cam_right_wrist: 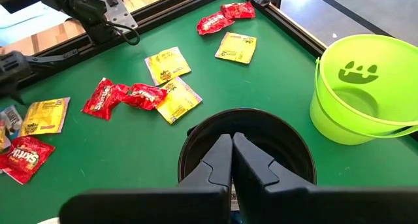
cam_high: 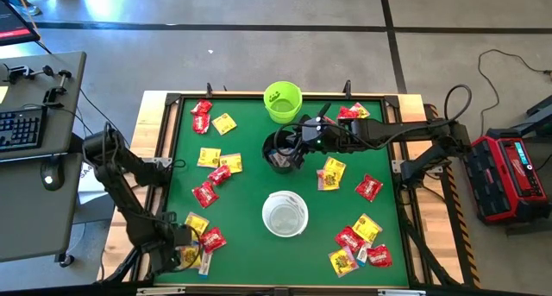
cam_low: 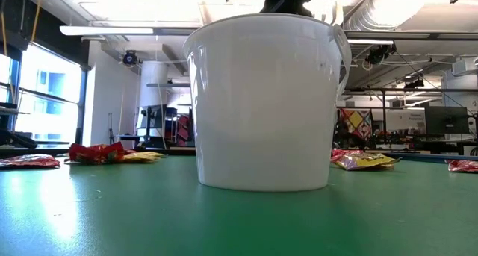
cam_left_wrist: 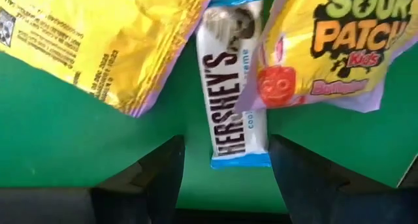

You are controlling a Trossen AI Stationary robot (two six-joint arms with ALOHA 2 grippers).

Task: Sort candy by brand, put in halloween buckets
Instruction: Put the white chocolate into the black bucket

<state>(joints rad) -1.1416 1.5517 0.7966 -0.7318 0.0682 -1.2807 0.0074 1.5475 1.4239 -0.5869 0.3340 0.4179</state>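
- So the blue-and-white Hershey's bar [cam_left_wrist: 236,87] is sitting right between your left tool's [cam_high: 191,255] open fingers [cam_left_wrist: 163,178], lying flat on the green surface [cam_high: 241,210]. Nothing's gripped, the fingers stand apart on either side of it.
- Tucked over that bar's far end you've got a yellow packet [cam_left_wrist: 98,41] on one side and a Sour Patch Kids packet [cam_left_wrist: 339,48] on the other, both overlapping it a bit.
- In the high view that left tool is down at the near-left corner of the surface, with red and yellow candy bunched around it.
- Your right tool [cam_right_wrist: 232,160] is closed, fingers pressed together with nothing visible between them, and it hangs right over the mouth of the black bucket [cam_right_wrist: 287,140].
- Just beyond the right tool and off to one side is the lime green bucket [cam_right_wrist: 362,87] with the dark face mark.
- The white bucket [cam_high: 285,213] stands upright, near the black one, on its side nearer the front edge.
- The rest of the candy is scattered loose: red and yellow packets [cam_right_wrist: 140,96] beyond the black bucket, more on the right half [cam_high: 360,240] of the surface.
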